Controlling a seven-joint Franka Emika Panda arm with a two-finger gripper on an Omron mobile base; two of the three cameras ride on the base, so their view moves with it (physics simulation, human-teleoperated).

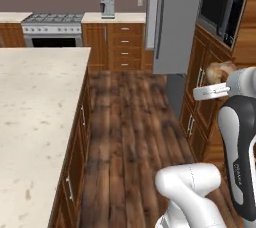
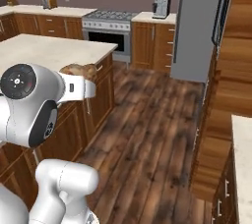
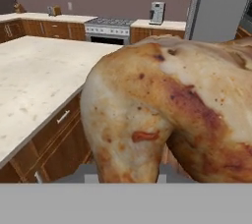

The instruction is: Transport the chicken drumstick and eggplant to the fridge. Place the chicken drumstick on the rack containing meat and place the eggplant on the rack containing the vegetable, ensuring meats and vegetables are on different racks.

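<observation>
Scene: a kitchen aisle with a wood plank floor [image 1: 130,122], the robot standing between the island counter [image 1: 35,102] and a wall of brown cabinets [image 1: 200,102].

Landmark: the fridge [image 1: 172,22] — tall, grey, with a long dark handle, at the far end of the aisle and standing open.

Pincer: the pincer [image 1: 220,79] is held well open around the chicken drumstick [image 3: 172,105]. The meat hides the tips in the hand view, so the exact contact cannot be told.

Chicken drumstick: carried in the air, well short of the fridge. In the left base view it is a golden-brown lump at the end of the arm, in front of the cabinets on the fridge's near side. In the right base view it shows by the counter's edge [image 2: 78,70].

Eggplant: where it is cannot be told from these views.

Other things: a stove [image 1: 52,27] and a coffee machine [image 1: 107,5] stand along the back wall, beyond the island.

Done, by my judgement: the drumstick is picked up and on its way — the first of two carries is partly made.

Left, by my judgement: reach the fridge, find the rack holding meat and set the drumstick there; then fetch the eggplant and put it on the vegetable rack. Most of the task lies ahead.
</observation>
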